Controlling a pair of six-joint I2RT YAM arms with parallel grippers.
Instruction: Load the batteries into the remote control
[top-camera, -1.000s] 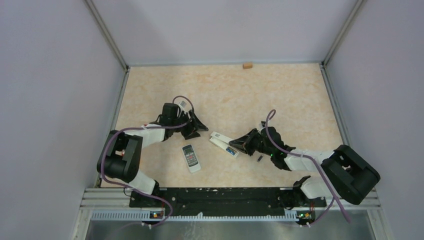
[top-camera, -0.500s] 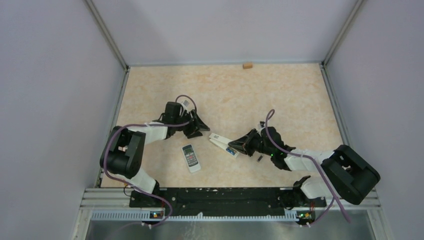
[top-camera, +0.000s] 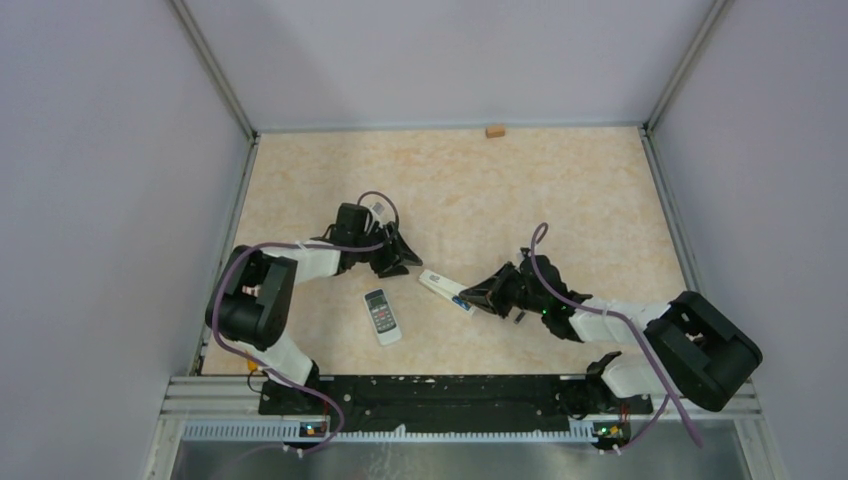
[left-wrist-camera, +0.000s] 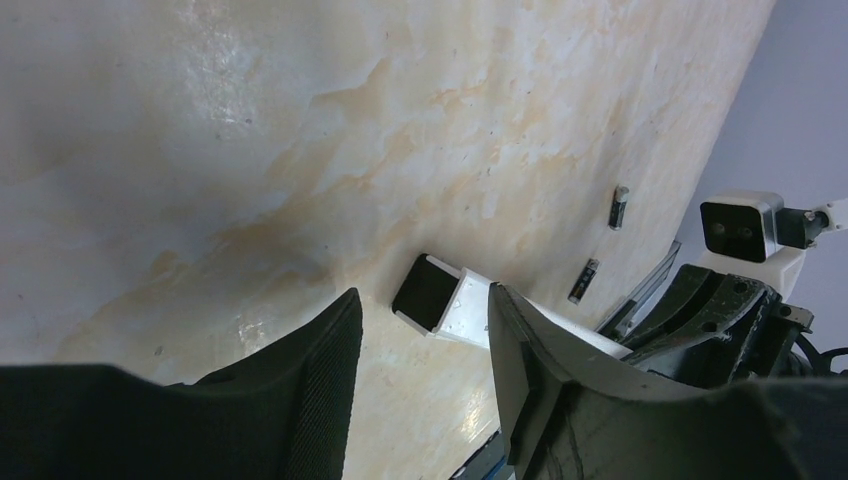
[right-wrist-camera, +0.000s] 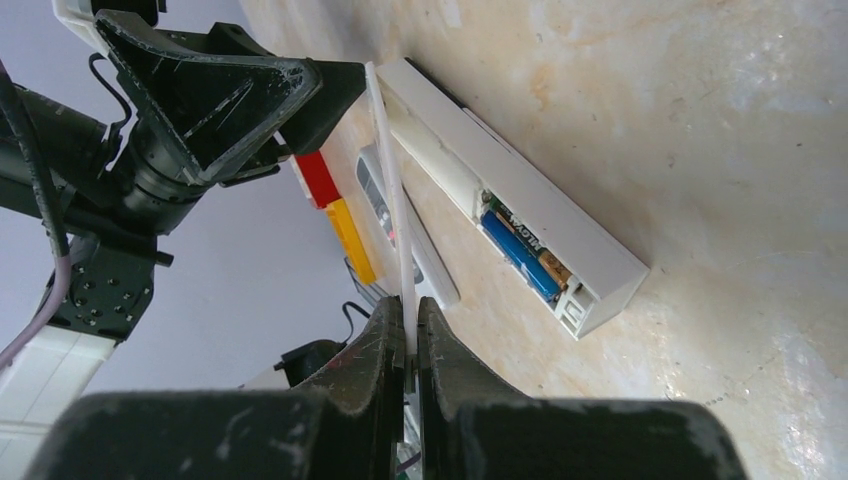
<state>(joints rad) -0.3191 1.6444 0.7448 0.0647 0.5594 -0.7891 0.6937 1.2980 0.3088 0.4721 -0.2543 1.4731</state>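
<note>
The left arm has edged slightly right toward the white remote (top-camera: 441, 286) over the last second, and its jaws have narrowed somewhat. The left gripper (left-wrist-camera: 422, 298) is still parted with nothing clamped. The remote's dark end shows in the gap between the fingers in the left wrist view, but whether either finger touches it cannot be told. The right gripper (right-wrist-camera: 410, 305) is pressed together on a thin white cover (right-wrist-camera: 390, 170), held on edge just beside the white remote. That remote lies on the table (top-camera: 500, 190) with its battery bay open toward the right wrist camera. A blue battery (right-wrist-camera: 515, 248) sits inside the bay, with what looks like a second, gold-banded cell alongside it. Two loose batteries (left-wrist-camera: 620, 207) lie on the table past the remote, near the right arm and apart from each other. A second remote (top-camera: 381, 316), buttons up, rests nearer the arm bases, untouched.
</note>
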